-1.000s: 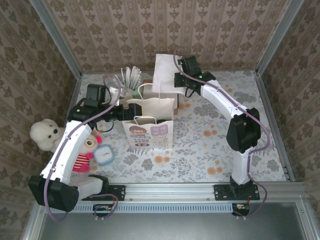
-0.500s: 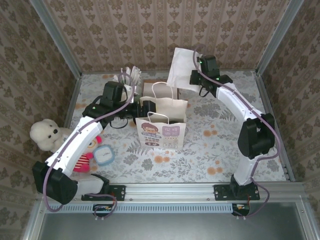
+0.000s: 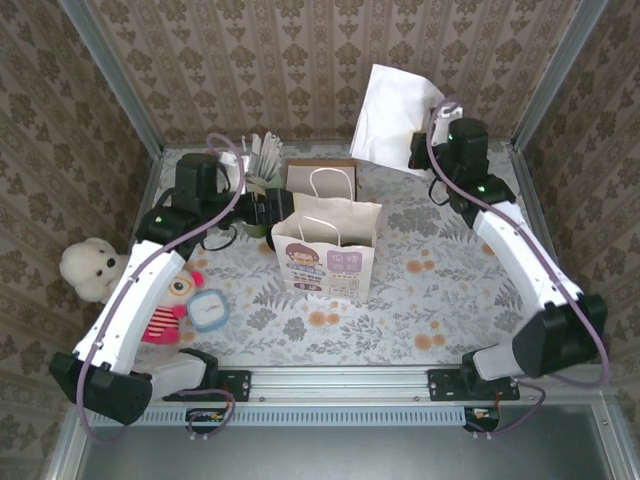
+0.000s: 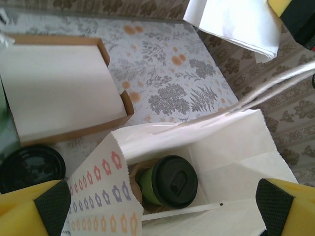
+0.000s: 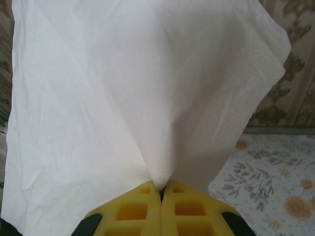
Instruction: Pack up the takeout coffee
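The takeout coffee (image 4: 170, 181), an olive-green cup with a black lid, stands inside the white paper bag (image 4: 231, 157), at the bottom of its right end. My left gripper (image 4: 162, 216) is open, its yellow fingers (image 4: 37, 209) spread wide over the bag's mouth and holding nothing. From above, the bag (image 3: 325, 245) stands mid-table with the left gripper (image 3: 275, 210) at its upper left edge. My right gripper (image 5: 161, 189) is shut on a white napkin (image 5: 147, 88). It holds the napkin (image 3: 395, 125) high at the back right, beyond the bag, with the right gripper (image 3: 428, 150) just below it.
A brown box of white napkins (image 4: 59, 93) lies behind the bag, with a loose black lid (image 4: 29, 167) beside it. A cup of white utensils (image 3: 262, 160) stands at the back left. A teddy bear (image 3: 90, 270), a striped doll (image 3: 165, 315) and a blue disc (image 3: 210, 310) lie at the left.
The right gripper has carried the napkin up and to the right, away from the bag. The left gripper first pushed right with the bag, then drew back slightly left.
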`<control>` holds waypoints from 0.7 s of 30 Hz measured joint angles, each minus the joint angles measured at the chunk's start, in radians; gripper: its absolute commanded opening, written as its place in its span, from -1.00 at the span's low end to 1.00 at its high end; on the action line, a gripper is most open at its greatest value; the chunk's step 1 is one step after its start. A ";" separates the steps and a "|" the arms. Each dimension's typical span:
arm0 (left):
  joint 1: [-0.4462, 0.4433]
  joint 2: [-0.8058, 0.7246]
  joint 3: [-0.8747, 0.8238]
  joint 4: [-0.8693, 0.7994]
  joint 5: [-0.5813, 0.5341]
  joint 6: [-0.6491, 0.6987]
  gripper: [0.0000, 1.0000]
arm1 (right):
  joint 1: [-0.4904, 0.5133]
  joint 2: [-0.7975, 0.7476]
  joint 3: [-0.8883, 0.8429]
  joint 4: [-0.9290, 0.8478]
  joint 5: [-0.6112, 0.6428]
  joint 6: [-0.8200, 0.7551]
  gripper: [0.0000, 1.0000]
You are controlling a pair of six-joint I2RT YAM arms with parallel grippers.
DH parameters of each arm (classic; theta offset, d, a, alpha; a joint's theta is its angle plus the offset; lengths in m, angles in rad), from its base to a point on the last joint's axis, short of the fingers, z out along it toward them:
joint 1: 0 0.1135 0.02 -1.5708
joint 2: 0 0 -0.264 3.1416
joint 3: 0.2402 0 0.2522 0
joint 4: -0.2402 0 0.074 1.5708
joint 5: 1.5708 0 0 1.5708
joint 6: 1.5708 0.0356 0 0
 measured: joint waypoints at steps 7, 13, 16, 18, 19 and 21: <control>0.000 0.004 0.012 -0.005 -0.009 0.046 1.00 | 0.010 -0.261 -0.134 0.092 -0.011 -0.078 -1.00; 0.000 0.006 0.012 -0.013 -0.008 0.091 1.00 | 0.179 -0.402 -0.164 0.104 0.032 -0.237 -1.00; 0.000 0.019 0.016 -0.019 -0.008 0.106 1.00 | 0.312 -0.437 -0.175 0.111 0.098 -0.359 -1.00; 0.000 0.030 0.016 -0.019 -0.008 0.112 1.00 | 0.407 -0.443 -0.175 0.119 0.159 -0.457 -1.00; 0.000 0.034 0.016 -0.019 -0.008 0.113 1.00 | 0.448 -0.442 -0.175 0.122 0.192 -0.508 -1.00; 0.000 0.036 0.016 -0.019 -0.008 0.114 1.00 | 0.539 -0.427 -0.174 0.130 0.273 -0.629 -1.00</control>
